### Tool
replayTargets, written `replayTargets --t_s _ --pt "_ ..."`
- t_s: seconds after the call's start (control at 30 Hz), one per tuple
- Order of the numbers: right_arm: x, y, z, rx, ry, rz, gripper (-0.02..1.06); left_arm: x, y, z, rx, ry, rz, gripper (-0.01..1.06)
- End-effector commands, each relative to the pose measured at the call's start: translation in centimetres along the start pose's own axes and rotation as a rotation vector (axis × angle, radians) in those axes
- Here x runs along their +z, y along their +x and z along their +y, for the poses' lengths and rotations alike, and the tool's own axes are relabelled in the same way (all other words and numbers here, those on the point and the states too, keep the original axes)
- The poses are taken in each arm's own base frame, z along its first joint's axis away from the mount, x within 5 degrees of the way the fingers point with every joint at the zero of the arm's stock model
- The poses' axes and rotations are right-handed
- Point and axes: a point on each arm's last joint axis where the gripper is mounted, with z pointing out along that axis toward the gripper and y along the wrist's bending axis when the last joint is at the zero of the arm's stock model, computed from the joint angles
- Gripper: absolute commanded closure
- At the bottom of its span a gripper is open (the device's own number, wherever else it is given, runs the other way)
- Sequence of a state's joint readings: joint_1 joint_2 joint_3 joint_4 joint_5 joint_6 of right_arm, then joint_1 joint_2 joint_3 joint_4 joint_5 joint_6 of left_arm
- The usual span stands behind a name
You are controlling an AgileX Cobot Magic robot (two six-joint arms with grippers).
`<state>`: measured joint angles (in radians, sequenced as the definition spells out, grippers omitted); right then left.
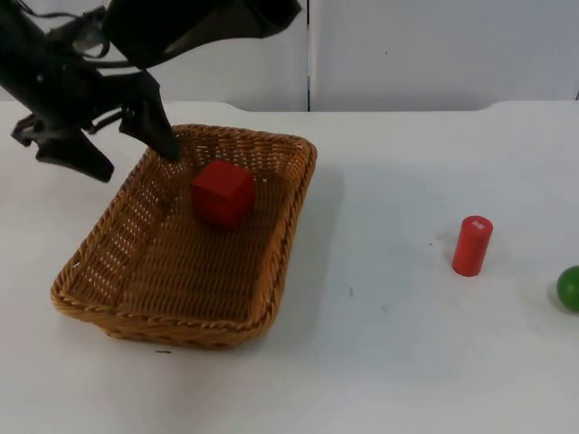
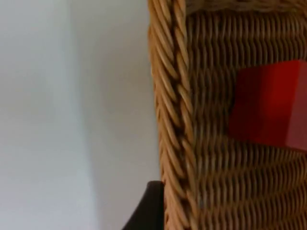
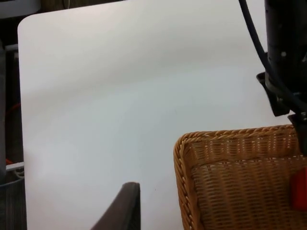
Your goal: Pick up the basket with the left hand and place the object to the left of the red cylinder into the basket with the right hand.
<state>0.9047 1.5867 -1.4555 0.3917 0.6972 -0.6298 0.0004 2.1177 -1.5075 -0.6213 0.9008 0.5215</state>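
The left gripper [image 1: 136,149] straddled the far left rim of the woven wicker basket [image 1: 136,312], fingers spread, one inside. The red cube [image 1: 222,192] lay in the basket. The top view alone showed the red cylinder [image 1: 471,245] and green ball [image 1: 569,288]. The right gripper was open.

A white table top [image 1: 407,362] ends at a pale grey partition wall [image 1: 434,50].
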Motion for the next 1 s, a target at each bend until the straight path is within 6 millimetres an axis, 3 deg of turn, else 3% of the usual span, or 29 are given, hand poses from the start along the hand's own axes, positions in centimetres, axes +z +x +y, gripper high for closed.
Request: replayTargets --t_s 0.0,0.57,0.97 --pt "-0.2 -0.2 0.0 -0.003 0.007 -0.019 0.05 -1.4 -0.2 -0.4 0.008 -0.031 -0.014 0.20" --pt "-0.5 -0.5 -0.6 0.036 0.074 -0.046 0.05 -6.9 1.5 -2.2 0.022 -0.159 0.032 0.20" --pt "-3.1 -0.4 -0.8 0.110 0.171 -0.080 0.05 -10.0 7.7 -4.1 0.022 -0.205 -0.036 0.20"
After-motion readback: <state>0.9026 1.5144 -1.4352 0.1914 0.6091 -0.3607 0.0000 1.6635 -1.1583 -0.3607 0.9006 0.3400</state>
